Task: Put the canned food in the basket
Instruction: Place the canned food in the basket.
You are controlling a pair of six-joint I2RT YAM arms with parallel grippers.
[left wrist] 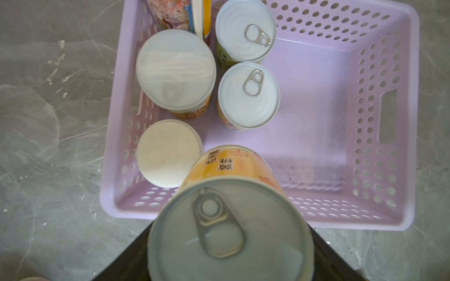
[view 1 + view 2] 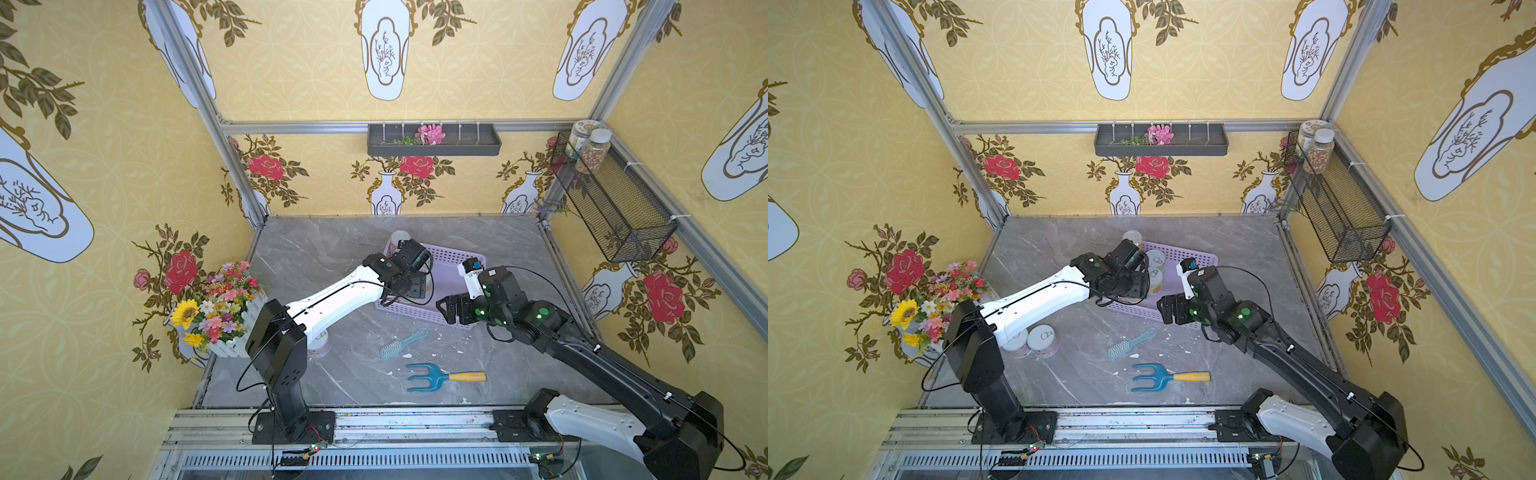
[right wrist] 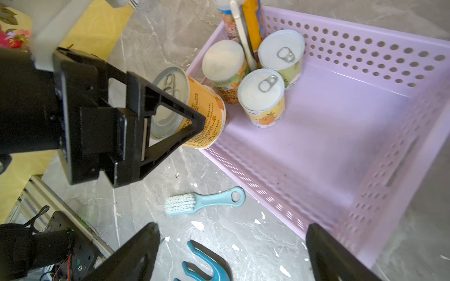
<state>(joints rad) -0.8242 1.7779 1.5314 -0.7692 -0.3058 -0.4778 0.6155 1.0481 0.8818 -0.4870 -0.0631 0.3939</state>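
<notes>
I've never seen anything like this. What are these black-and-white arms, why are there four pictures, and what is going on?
These are two robot arms mounted at the near edge of the grey table. Each ends in a two-fingered gripper. Two pictures come from overhead cameras set side by side, so they nearly match. The other two come from small cameras on the arms' wrists, looking along the fingers.

The left gripper is shut on an orange-labelled can, which is tilted over the rim of the lilac basket. Other cans already stand upright inside. The right gripper is open and empty, and hovers by the basket's near edge.

On the table there are also two more cans, a pale blue brush and a blue garden fork.
</notes>
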